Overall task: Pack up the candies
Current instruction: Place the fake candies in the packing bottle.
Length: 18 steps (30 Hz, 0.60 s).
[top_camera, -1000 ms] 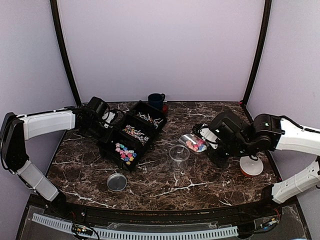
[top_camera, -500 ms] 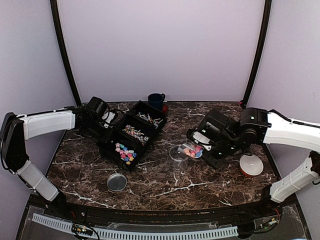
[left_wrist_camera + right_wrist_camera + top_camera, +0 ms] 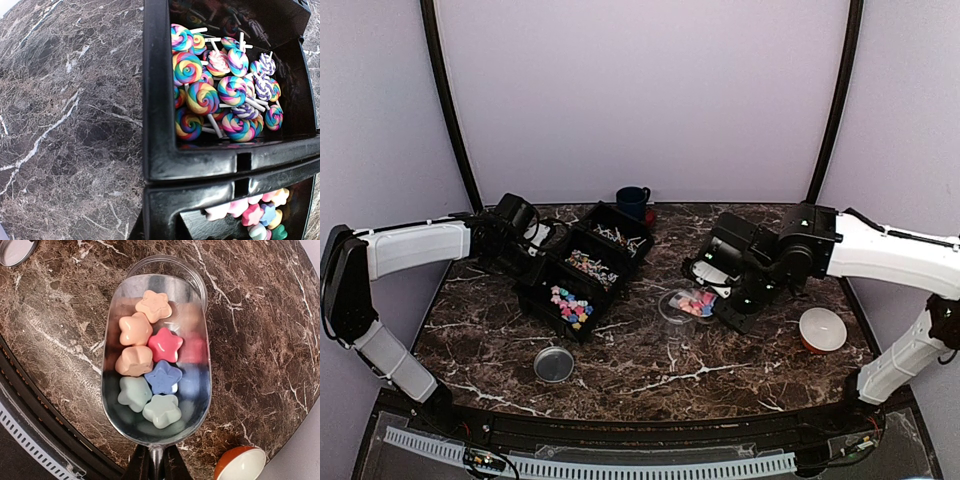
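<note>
The candies lie in a black three-part tray (image 3: 548,281): star pieces (image 3: 570,307), swirl lollipops (image 3: 220,95) and pale sticks (image 3: 616,236). My right gripper (image 3: 156,462) is shut on the handle of a metal scoop (image 3: 197,365) that carries several star candies (image 3: 162,377). The scoop's tip hangs over the rim of the clear jar (image 3: 167,262), which stands mid-table (image 3: 670,308). My left gripper (image 3: 527,252) sits at the tray's left wall (image 3: 200,160), shut on it. Its fingertips show at the bottom edge of the left wrist view.
A round metal lid (image 3: 553,363) lies near the front left. An orange bowl with a white inside (image 3: 822,329) stands right of my right arm. A dark blue mug (image 3: 633,200) stands at the back behind the tray.
My right arm has carried the loaded scoop leftward, from beside the jar to over its rim. The left arm and tray have not moved.
</note>
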Available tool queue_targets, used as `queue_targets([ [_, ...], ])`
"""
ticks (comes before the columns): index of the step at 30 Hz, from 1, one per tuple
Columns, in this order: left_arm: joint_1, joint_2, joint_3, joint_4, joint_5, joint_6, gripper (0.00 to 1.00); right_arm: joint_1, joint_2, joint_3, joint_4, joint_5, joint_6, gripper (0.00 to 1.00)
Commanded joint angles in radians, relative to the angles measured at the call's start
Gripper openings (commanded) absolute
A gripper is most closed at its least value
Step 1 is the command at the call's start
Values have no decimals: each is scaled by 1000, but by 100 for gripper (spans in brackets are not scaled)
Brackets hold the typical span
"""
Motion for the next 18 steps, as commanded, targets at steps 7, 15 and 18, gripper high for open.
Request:
queue_targets([
  [7, 4, -88, 46, 120, 50, -28, 0, -6, 51, 75, -59, -4, 44, 0],
  [15, 4, -89, 48, 119, 53, -28, 0, -6, 84, 96, -82, -9, 62, 0],
  [18, 4, -90, 47, 119, 52, -27, 0, -6, 91, 94, -91, -9, 76, 0],
])
